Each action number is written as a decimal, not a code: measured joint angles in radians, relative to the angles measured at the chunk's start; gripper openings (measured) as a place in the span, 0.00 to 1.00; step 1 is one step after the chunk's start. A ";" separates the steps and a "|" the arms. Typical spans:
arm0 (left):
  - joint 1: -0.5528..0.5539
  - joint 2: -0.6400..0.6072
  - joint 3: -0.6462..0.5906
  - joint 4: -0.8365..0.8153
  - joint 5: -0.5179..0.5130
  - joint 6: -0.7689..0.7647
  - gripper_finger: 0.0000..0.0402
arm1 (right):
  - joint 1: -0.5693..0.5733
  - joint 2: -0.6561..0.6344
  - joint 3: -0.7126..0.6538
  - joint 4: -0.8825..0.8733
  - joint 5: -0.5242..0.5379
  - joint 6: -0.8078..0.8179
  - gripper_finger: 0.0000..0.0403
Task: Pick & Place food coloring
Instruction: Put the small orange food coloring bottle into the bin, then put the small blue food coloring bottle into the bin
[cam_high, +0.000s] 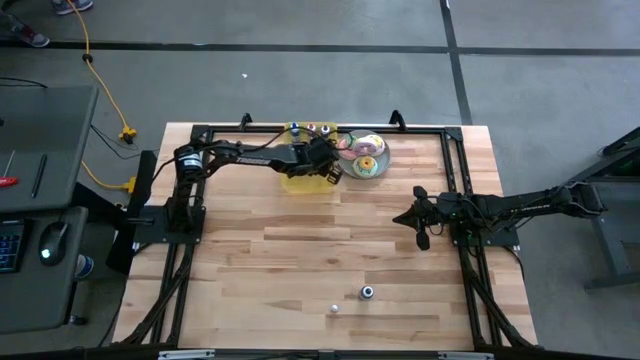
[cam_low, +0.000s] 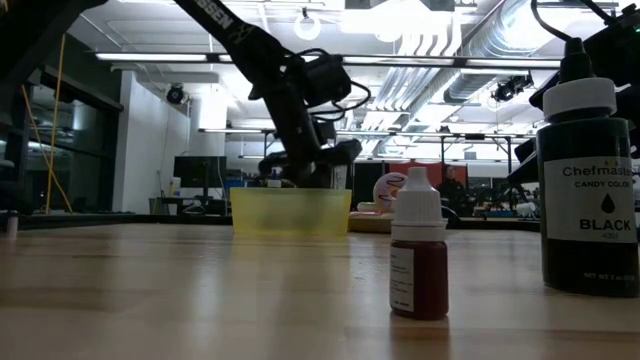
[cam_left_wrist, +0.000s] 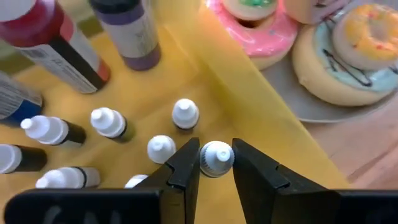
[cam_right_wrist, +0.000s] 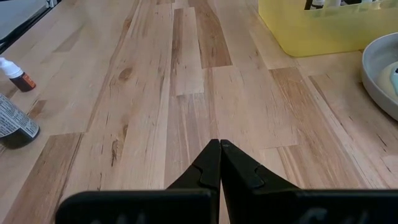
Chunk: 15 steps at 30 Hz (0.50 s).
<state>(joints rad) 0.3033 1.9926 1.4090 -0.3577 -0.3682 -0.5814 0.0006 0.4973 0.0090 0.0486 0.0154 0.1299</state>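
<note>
The food coloring is a set of tiny white-capped bottles (cam_left_wrist: 109, 122) standing in the yellow tray (cam_high: 296, 183) at the table's far edge, beside taller bottles (cam_left_wrist: 134, 34). My left gripper (cam_left_wrist: 216, 167) reaches down into the tray and is shut on one small bottle (cam_left_wrist: 217, 157) next to the tray wall that faces the doughnut plate. Two more bottles stand near the front edge: a small reddish one (cam_low: 418, 255) and a larger black one (cam_low: 585, 190). My right gripper (cam_right_wrist: 219, 144) waits shut above the table's right side, touching nothing. My left gripper pinches the small bottle's white cap (cam_left_wrist: 217, 153) between its two fingers (cam_left_wrist: 186, 165). The fingers come slanting down from the table's left into the tray. The bottle stands upright between them; whether its base rests on the tray floor is hidden.
A plate (cam_high: 384, 165) of frosted doughnuts (cam_left_wrist: 367, 43) sits right of the tray, close to its wall (cam_left_wrist: 249, 93). Other small bottles (cam_left_wrist: 161, 148) crowd close beside the held one. Bare wood (cam_high: 300, 260) fills the table's middle.
</note>
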 joint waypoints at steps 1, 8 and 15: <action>-0.001 0.000 0.000 0.000 0.002 0.002 0.22 | 0.000 0.000 0.000 0.000 0.000 0.000 0.00; -0.002 0.000 0.000 0.003 -0.015 0.027 0.36 | 0.000 0.000 0.000 0.000 0.000 0.000 0.00; -0.002 0.000 0.000 0.003 -0.040 0.028 0.50 | 0.000 0.000 0.000 0.000 0.000 0.000 0.00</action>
<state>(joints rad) 0.3010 1.9926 1.4090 -0.3546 -0.4079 -0.5539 0.0007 0.4973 0.0092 0.0483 0.0152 0.1299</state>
